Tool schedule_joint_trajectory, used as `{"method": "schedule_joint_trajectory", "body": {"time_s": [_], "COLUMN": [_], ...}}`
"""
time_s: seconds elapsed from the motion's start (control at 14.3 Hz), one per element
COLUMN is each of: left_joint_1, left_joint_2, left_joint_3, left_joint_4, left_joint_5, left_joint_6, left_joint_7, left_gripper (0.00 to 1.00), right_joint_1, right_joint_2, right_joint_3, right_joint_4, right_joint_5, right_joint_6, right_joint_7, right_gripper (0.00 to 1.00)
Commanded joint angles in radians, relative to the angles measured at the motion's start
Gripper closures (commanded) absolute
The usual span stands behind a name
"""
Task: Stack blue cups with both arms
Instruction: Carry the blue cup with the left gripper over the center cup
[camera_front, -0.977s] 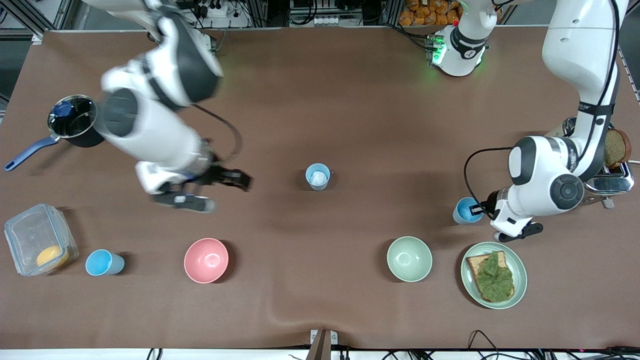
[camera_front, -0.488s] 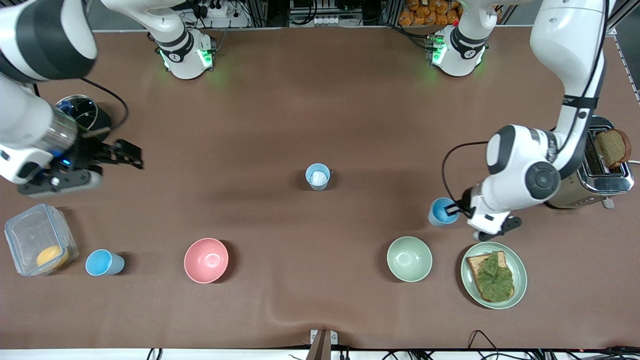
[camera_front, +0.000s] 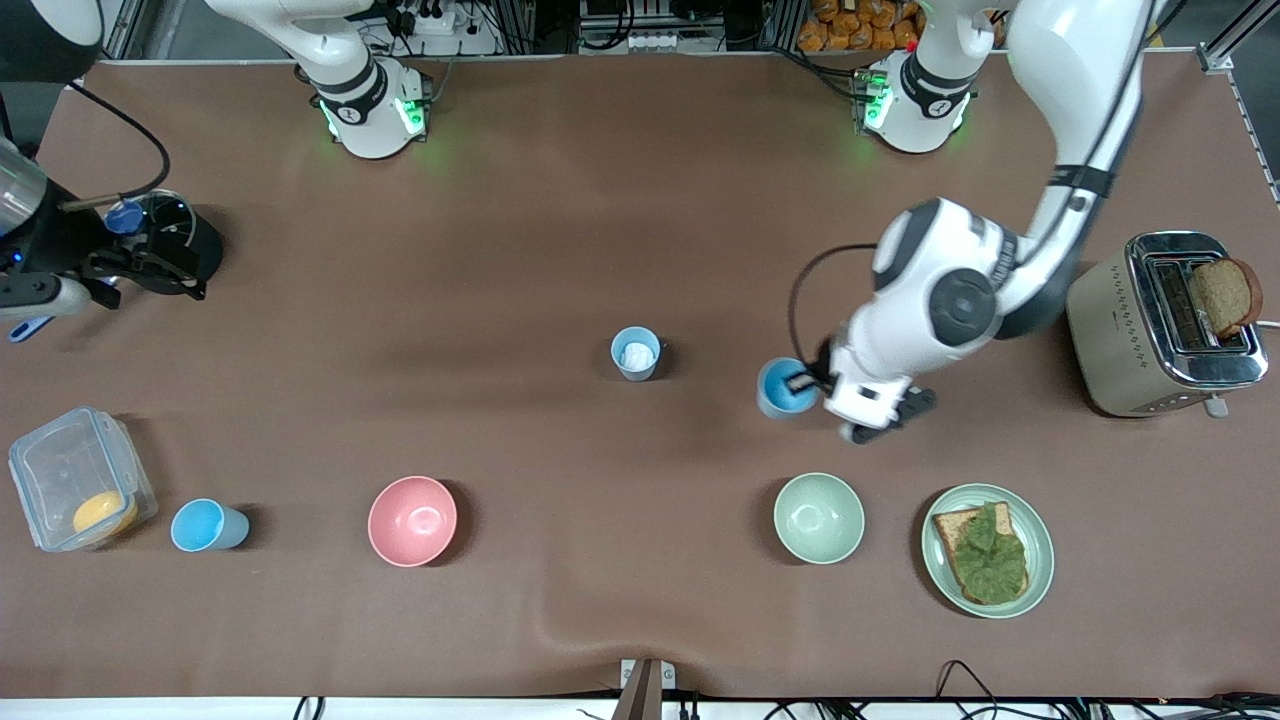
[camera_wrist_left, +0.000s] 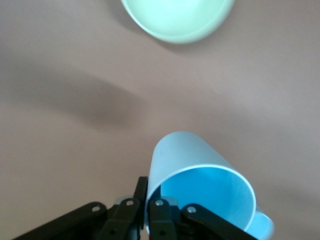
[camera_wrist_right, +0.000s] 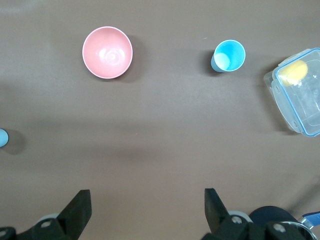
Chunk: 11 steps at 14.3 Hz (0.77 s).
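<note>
My left gripper (camera_front: 803, 384) is shut on the rim of a blue cup (camera_front: 783, 389) and holds it well above the table between the middle cup and the pale green bowl. In the left wrist view the fingers (camera_wrist_left: 148, 194) pinch the wall of that cup (camera_wrist_left: 200, 187), one inside and one outside. A second blue cup (camera_front: 636, 352) stands upright at the table's middle. A third blue cup (camera_front: 207, 526) stands beside the clear container, also seen in the right wrist view as a blue cup (camera_wrist_right: 229, 56). My right gripper (camera_front: 180, 272) hangs open and empty over the saucepan; its jaws (camera_wrist_right: 147, 210) stand wide apart.
A dark saucepan (camera_front: 195, 240) sits at the right arm's end. A clear container (camera_front: 75, 480), pink bowl (camera_front: 412, 520), pale green bowl (camera_front: 818, 517) and plate with toast (camera_front: 987, 550) lie nearer the camera. A toaster (camera_front: 1160, 325) stands at the left arm's end.
The left arm has carried its blue cup from beside the toaster toward the table's middle. The right arm swung away from the middle to over the saucepan, still open.
</note>
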Motion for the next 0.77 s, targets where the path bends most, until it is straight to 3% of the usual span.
{"method": "schedule_joint_trajectory", "body": {"time_s": [0.0, 0.28, 0.7], "left_joint_1": [-0.097, -0.282, -0.292], "left_joint_2": [0.001, 0.066, 0.11], "left_joint_3": [-0.037, -0.032, -0.029], "left_joint_4": [0.046, 0.08, 0.106], "left_joint_5": [-0.005, 0.007, 0.044], "left_joint_6": [-0.022, -0.011, -0.005], "left_joint_7": [-0.122, -0.187, -0.194], "left_gripper": [1.0, 1.0, 1.0], "right_joint_1": [-0.022, -0.024, -0.015], "right_joint_2": [0.0, -0.002, -0.003], "right_joint_3": [0.025, 0.025, 0.026], "right_joint_4": [-0.007, -0.001, 0.005], "right_joint_5": [-0.02, -0.019, -0.016], "right_joint_6": [0.018, 0.009, -0.005], "right_joint_7": [-0.002, -0.003, 0.001], "right_gripper": [0.0, 0.0, 0.0]}}
